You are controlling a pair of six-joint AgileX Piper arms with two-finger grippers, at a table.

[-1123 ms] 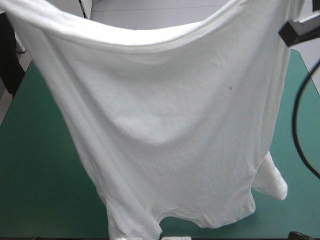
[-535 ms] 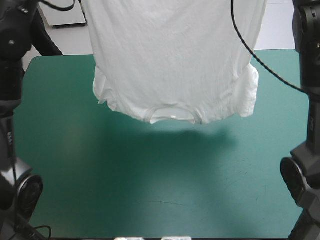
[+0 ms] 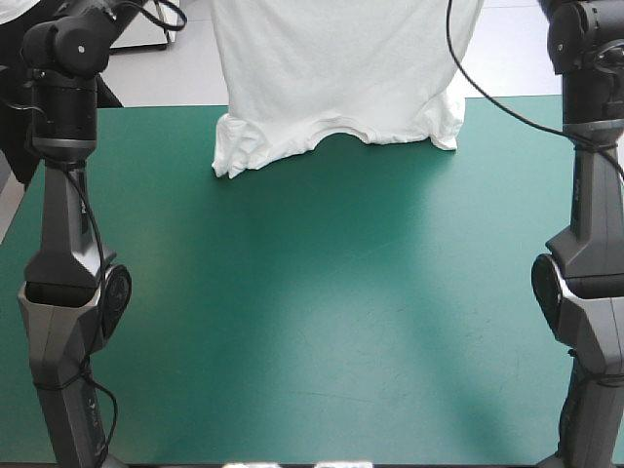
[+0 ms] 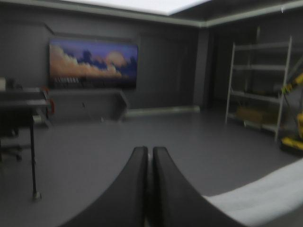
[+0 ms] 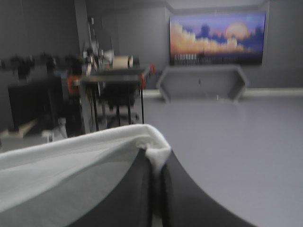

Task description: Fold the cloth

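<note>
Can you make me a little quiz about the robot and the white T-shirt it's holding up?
1. True or false: the T-shirt lies spread flat in the middle of the table.
2. Pick one. Which end of the hanging T-shirt is lowest? A: the neck and sleeves. B: the bottom hem. C: a pocket.
3. Short answer: how many grippers are pinching the T-shirt?

Key
1. False. It hangs over the far part of the table.
2. A. The neck curve and both sleeves are at the low end.
3. Two. The left gripper and the right gripper are both shut on it.
</note>
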